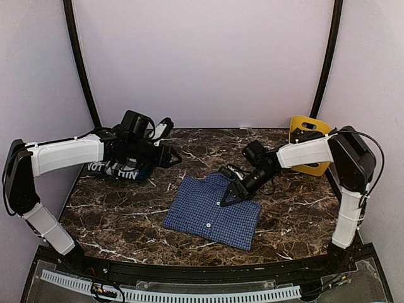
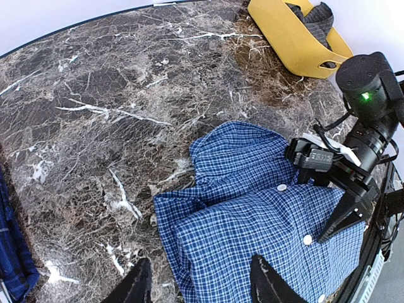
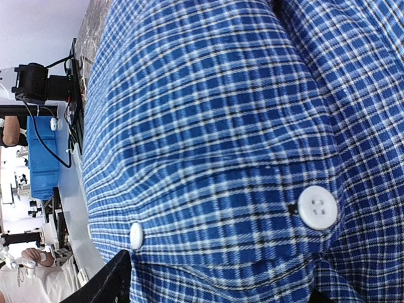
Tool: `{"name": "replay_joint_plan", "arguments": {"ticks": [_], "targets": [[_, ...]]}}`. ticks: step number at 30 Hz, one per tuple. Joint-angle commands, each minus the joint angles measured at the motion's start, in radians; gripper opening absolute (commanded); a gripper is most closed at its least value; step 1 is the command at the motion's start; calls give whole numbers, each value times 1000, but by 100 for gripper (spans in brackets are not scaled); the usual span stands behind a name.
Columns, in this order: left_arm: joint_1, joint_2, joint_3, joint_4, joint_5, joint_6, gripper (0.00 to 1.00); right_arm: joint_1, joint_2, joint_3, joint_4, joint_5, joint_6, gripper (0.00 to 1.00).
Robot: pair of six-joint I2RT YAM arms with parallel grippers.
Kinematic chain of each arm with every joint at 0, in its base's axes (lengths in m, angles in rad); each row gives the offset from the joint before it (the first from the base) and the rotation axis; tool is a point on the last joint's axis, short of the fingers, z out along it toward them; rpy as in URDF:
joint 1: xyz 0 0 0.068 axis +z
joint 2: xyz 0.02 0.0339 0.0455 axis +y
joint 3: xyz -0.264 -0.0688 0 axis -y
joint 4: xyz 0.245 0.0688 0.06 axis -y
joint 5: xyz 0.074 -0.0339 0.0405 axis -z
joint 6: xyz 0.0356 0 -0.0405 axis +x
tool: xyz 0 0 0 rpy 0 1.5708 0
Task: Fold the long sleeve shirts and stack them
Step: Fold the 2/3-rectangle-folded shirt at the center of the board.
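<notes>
While the blue checked shirt (image 1: pixel 211 211) lies folded at the centre of the marble table (image 1: pixel 126 214), the right gripper (image 1: pixel 227 198) sits over its upper right part, jaws spread apart and nothing clamped. At the left of the frame, the left gripper (image 1: pixel 176 158) hangs with jaws apart and empty, its arm over the crumpled black-and-white plaid shirt (image 1: pixel 120 169). A yellow bin (image 1: pixel 314 168) stands at upper right.

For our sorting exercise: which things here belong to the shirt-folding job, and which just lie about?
Belong to the job: blue checked shirt; black-and-white plaid shirt; yellow bin; dark cloth inside it.
Just lying about: nothing on the table.
</notes>
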Motion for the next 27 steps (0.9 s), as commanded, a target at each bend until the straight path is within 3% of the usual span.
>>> {"name": "replay_joint_plan", "arguments": {"ticks": [1, 3, 7, 11, 18, 22, 27], "targets": [[-1, -51, -41, 36, 0, -4, 52, -2, 73, 62, -40, -53, -65, 64], [-1, -55, -51, 39, 2, -5, 52, -1, 78, 70, -41, -61, -69, 54], [-1, -55, -75, 46, 9, -14, 52, -1, 36, 73, -32, -57, -58, 22], [0, -62, -110, 55, -7, -16, 52, -1, -41, 70, -31, -78, -40, 0], [-1, -88, -138, 64, -86, -16, 52, 66, -167, 16, 7, -124, 44, 0], [1, -81, -110, 39, -195, -22, 53, 164, -233, -25, 42, -125, 120, 0], [24, -70, -69, 13, -230, -49, 53, 274, -298, -43, 73, -107, 197, 0]]}}
